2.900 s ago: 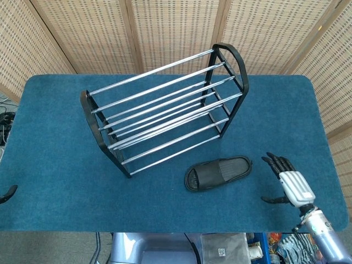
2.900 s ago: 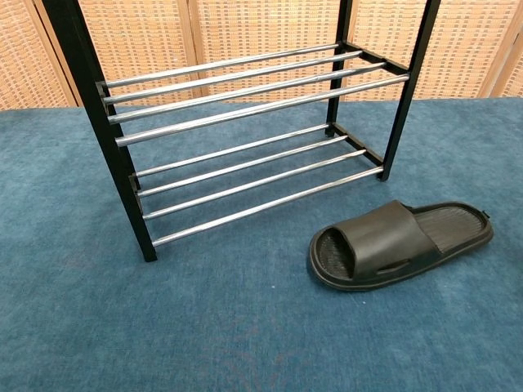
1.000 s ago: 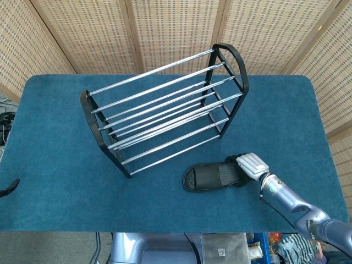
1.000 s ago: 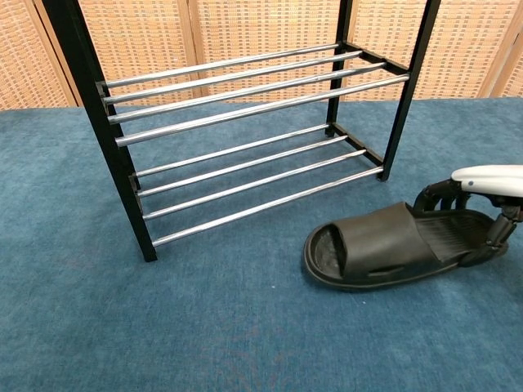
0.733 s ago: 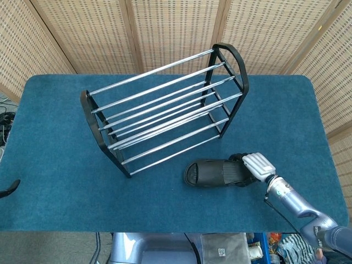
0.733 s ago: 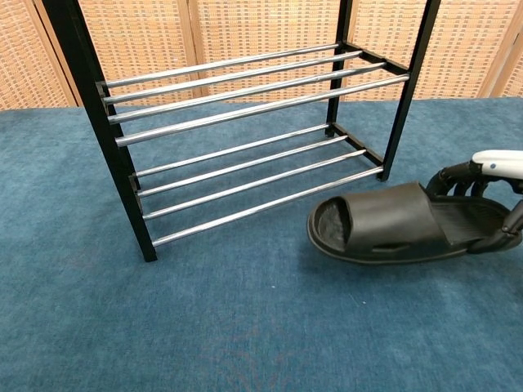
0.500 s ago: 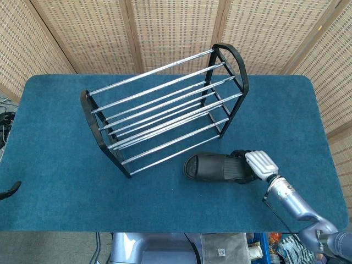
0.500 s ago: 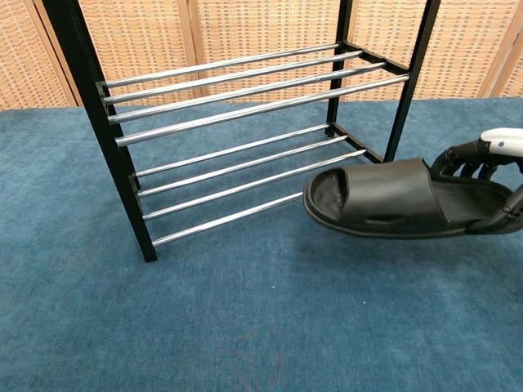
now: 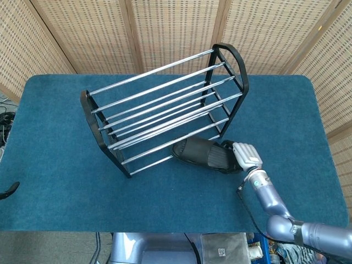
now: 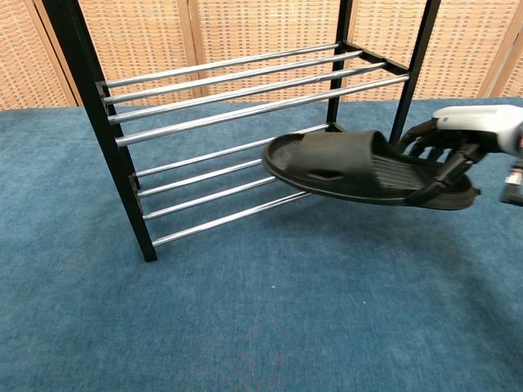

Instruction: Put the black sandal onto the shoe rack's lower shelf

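The black sandal point(image 9: 202, 153) point(image 10: 351, 166) hangs in the air, toe pointing left toward the rack. My right hand point(image 9: 242, 156) point(image 10: 458, 139) grips its heel end. The sandal's toe is at the front edge of the shoe rack's lower shelf point(image 10: 237, 175), over the front chrome bars. The shoe rack point(image 9: 165, 104) stands on the blue mat, black end frames and chrome rods, all three shelves bare. At the far left edge of the head view only a dark tip of my left hand point(image 9: 6, 191) shows; its fingers cannot be made out.
The blue mat point(image 9: 60, 165) covers the whole table. Wicker screens point(image 9: 176, 27) stand behind the table. The rack's right end frame point(image 10: 409, 82) is close behind my right hand.
My right hand reached the sandal, took hold of its heel, lifted it off the mat and carried it left and up to the rack's lower shelf front.
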{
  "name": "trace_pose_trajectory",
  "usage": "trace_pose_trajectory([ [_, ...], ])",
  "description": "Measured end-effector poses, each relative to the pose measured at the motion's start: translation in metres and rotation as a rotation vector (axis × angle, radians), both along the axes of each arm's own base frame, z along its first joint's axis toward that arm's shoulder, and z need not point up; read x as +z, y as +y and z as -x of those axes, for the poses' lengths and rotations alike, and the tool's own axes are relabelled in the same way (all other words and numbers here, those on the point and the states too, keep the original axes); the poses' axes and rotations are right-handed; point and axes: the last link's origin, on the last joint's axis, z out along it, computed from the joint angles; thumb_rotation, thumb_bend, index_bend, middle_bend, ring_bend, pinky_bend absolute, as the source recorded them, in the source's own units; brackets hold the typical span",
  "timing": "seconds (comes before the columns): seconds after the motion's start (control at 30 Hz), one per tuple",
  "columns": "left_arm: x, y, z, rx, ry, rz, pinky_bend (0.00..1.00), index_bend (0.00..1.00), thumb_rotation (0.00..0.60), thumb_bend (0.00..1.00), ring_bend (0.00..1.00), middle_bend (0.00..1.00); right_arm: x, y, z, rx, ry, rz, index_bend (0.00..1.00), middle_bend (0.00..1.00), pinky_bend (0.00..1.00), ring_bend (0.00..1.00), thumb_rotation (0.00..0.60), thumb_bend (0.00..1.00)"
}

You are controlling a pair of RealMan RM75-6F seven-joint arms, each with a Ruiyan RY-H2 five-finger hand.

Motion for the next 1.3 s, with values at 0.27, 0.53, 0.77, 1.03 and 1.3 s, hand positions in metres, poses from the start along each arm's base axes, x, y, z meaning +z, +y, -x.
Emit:
trace_pose_trajectory([
  [0.27,0.001,0.005,0.004,0.009,-0.013,0.021,0.00,0.00,0.600,0.25,0.00,0.00,-0.051,0.001,-0.057,-0.071,-0.010,-0.013,0.58,0.64,0.56,0.60,0.600,0.57],
  [0.53,0.002,0.007,0.006,0.013,-0.018,0.035,0.00,0.00,0.600,0.25,0.00,0.00,-0.065,-0.014,-0.082,-0.120,-0.060,0.080,0.59,0.66,0.62,0.63,0.600,0.60],
  [0.77,0.001,0.009,0.007,0.018,-0.017,0.043,0.00,0.00,0.600,0.25,0.00,0.00,-0.077,-0.020,-0.083,-0.159,-0.055,0.088,0.59,0.66,0.62,0.63,0.600,0.61],
  [1.03,0.000,0.011,0.007,0.024,-0.015,0.047,0.00,0.00,0.600,0.25,0.00,0.00,-0.089,-0.026,-0.081,-0.241,-0.102,0.111,0.59,0.66,0.63,0.64,0.600,0.62],
  [1.3,0.000,0.015,0.010,0.041,-0.019,0.054,0.00,0.00,0.600,0.25,0.00,0.00,-0.094,-0.038,-0.076,-0.329,-0.114,0.161,0.59,0.66,0.63,0.64,0.600,0.62],
])
